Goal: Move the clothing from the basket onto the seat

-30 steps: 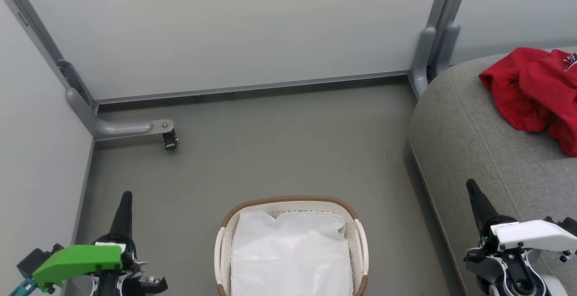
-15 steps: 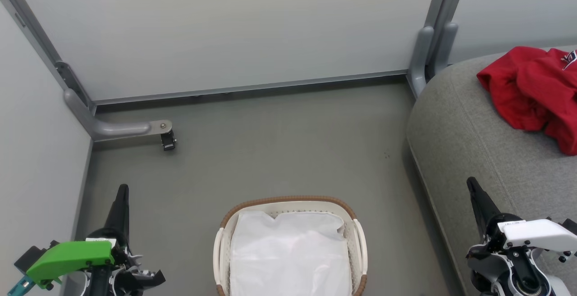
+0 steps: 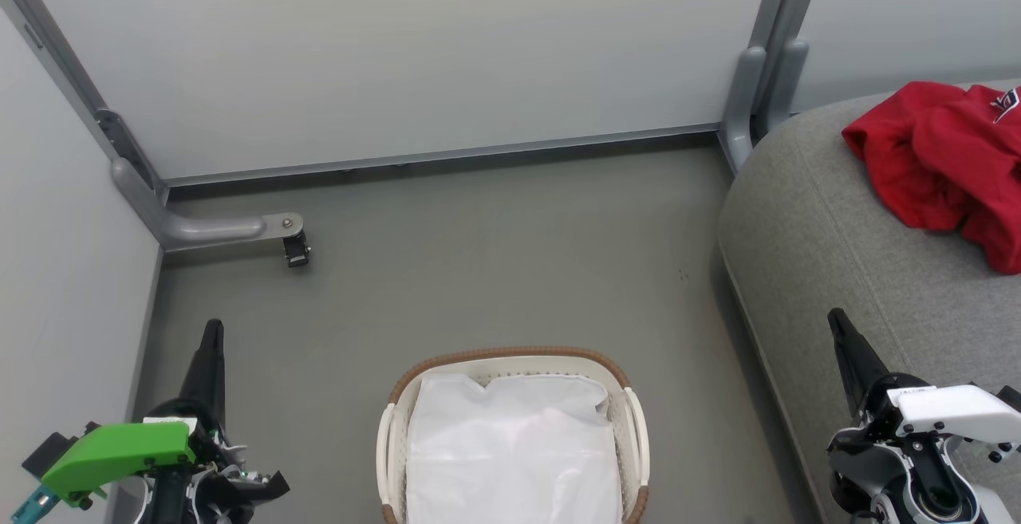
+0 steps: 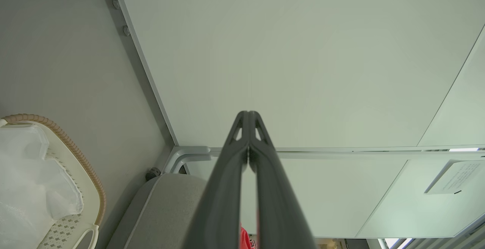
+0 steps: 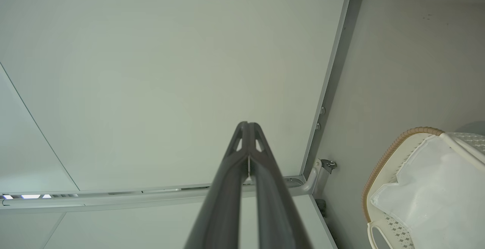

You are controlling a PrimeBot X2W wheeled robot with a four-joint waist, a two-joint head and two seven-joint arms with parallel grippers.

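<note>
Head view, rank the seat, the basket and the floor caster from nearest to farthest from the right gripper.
1. The seat, directly beside the right gripper.
2. The basket, to its left.
3. The caster, far left by the wall.

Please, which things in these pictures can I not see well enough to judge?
1. Head view: the clothing on the seat is cut off by the right edge; the number of garments is unclear.
2. Head view: the white liner sheet covers the inside of the basket; anything under it is hidden.
3. Head view: the bottom edge cuts off the basket's near end.
</note>
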